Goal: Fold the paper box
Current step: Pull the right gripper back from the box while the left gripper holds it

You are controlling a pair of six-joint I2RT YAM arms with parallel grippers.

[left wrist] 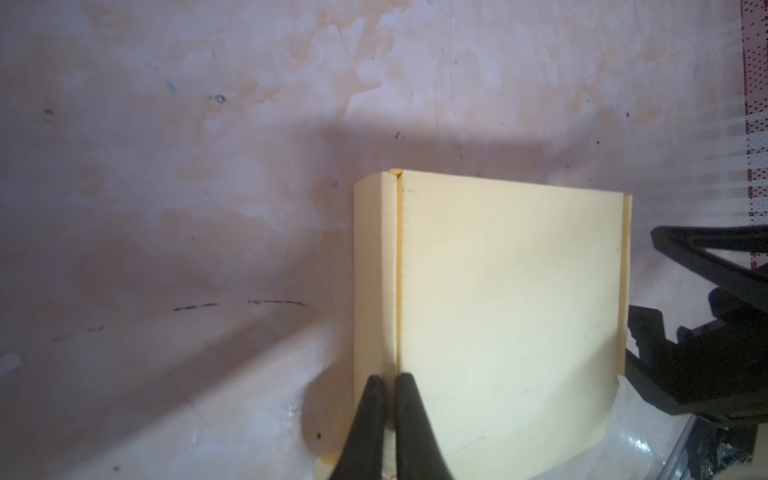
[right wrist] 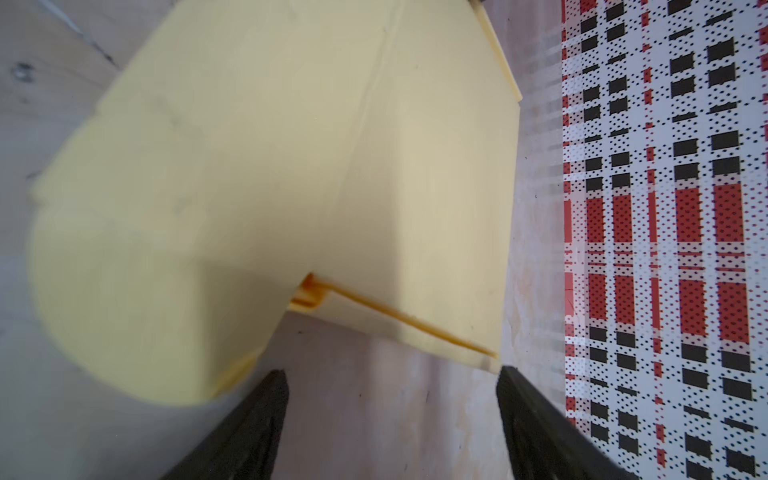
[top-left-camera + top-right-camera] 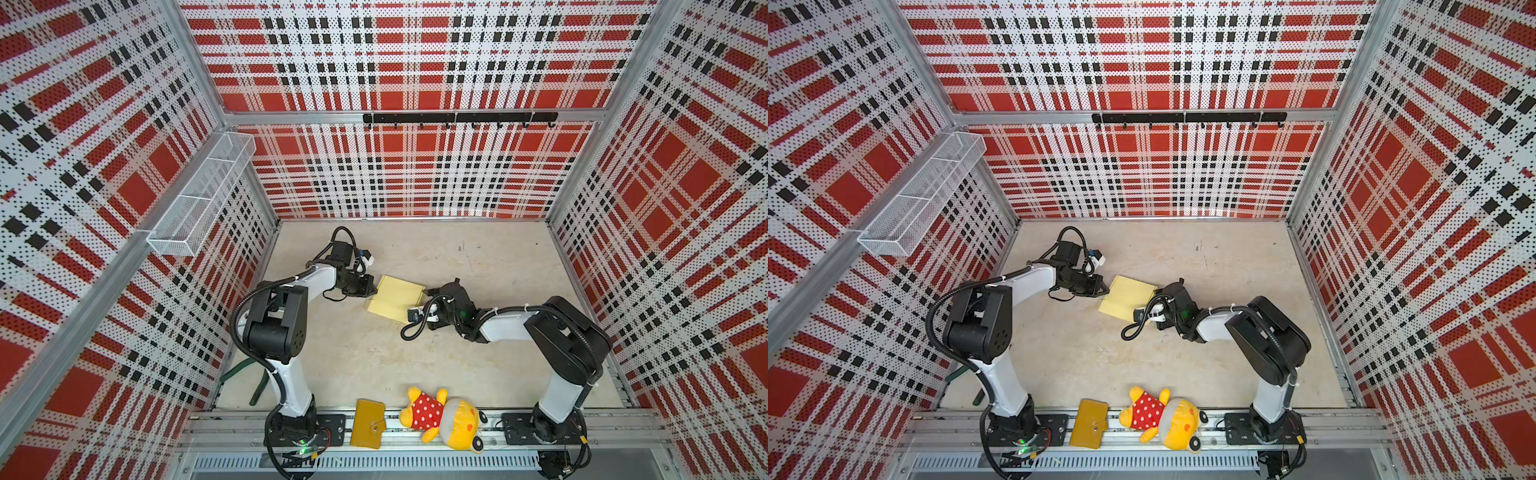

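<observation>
We see the paper box (image 3: 395, 298) lying partly folded near the middle of the table (image 3: 498, 266), a pale, blotchy surface with dark scuffs. The left claw (image 1: 386, 378) is clenched over the box's seam; whether it pinches cardboard we cannot tell. The right claw (image 2: 390, 374) stands released, just short of a box corner. Perforated plaid walls (image 3: 415, 62) in red, white and black enclose the table, with a mesh basket (image 3: 199, 195) on one and a black hook rail (image 3: 457, 117) on the back.

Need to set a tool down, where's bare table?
Free: the far stretch between box, back wall and right arm; the middle between box and toy. Crowded: the box, between left arm and right arm; front rail, with wallet and toy.
</observation>
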